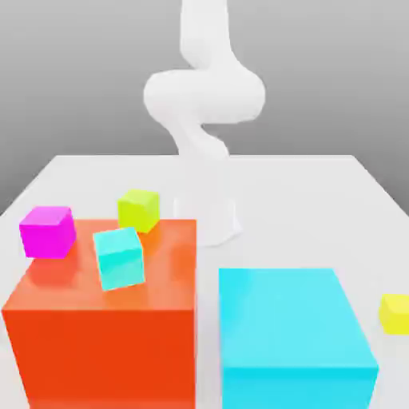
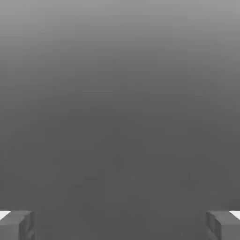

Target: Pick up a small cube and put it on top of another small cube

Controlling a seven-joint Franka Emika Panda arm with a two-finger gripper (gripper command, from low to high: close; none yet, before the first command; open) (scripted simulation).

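The small pure-yellow cube point(image 1: 395, 312) lies on the white table at the exterior view's far right edge, to the right of the big cyan block point(image 1: 295, 335). A small cyan cube point(image 1: 120, 257) sits tilted on top of the big orange block point(image 1: 104, 327). In the hand view my gripper point(image 2: 120, 225) is open, its two grey fingertips point(image 2: 16, 224) wide apart with nothing between them, facing plain grey background. The white arm point(image 1: 204, 96) rises from its base at the back of the table and leaves the picture at the top.
A lime-yellow small cube point(image 1: 138, 209) stands on top of the orange block. A magenta small cube point(image 1: 48, 232) is at that block's back left corner; I cannot tell if it rests on it. The white table point(image 1: 303, 208) stretches between the arm's base and the blocks.
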